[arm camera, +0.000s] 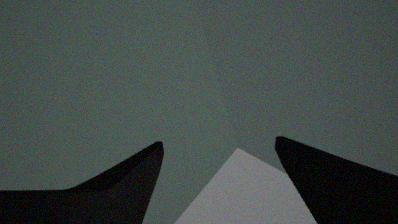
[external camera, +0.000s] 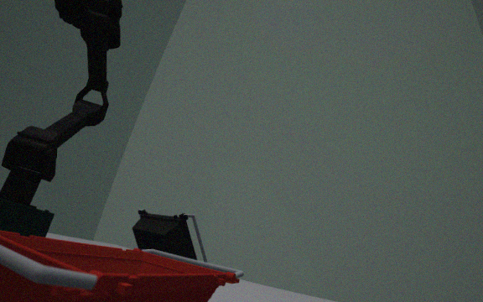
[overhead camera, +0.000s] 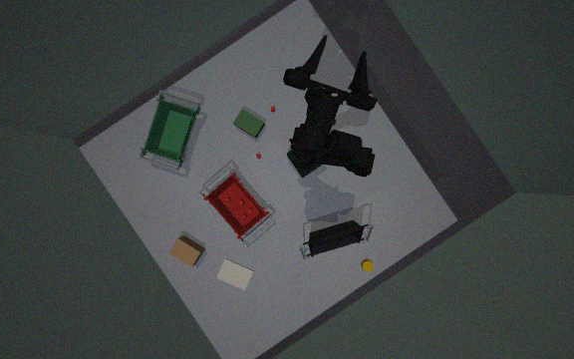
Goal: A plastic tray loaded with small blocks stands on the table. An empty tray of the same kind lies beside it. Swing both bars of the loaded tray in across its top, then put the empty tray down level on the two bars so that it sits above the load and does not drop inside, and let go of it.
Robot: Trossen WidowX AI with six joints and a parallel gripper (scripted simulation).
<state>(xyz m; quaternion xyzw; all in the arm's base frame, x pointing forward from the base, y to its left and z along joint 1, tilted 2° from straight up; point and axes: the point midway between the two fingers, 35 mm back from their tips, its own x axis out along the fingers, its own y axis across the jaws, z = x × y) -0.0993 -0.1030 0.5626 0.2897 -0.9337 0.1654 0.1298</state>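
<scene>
The red tray (overhead camera: 213, 195) (external camera: 99, 277) stands mid-table with several red blocks (overhead camera: 239, 204) inside. Its two white wire bars (overhead camera: 217, 178) (overhead camera: 260, 230) lie swung out over its ends; in the exterior view they show as one bar (external camera: 28, 266) at the left and one bar (external camera: 191, 261) at the right. An empty green tray (overhead camera: 153, 129) lies to the upper left, its bars out too. A black tray (overhead camera: 334, 237) (external camera: 163, 235) lies at the lower right. My gripper (overhead camera: 344, 47) (arm camera: 218, 144) is open and empty, held high near the table's far edge, well away from all the trays.
A green block (overhead camera: 248, 123), a tan block (overhead camera: 187, 250), a white block (overhead camera: 235, 274), a yellow disc (overhead camera: 367, 265) and two tiny red cubes (overhead camera: 272, 109) (overhead camera: 258, 156) lie on the table. The arm's base (overhead camera: 332, 150) stands right of the red tray.
</scene>
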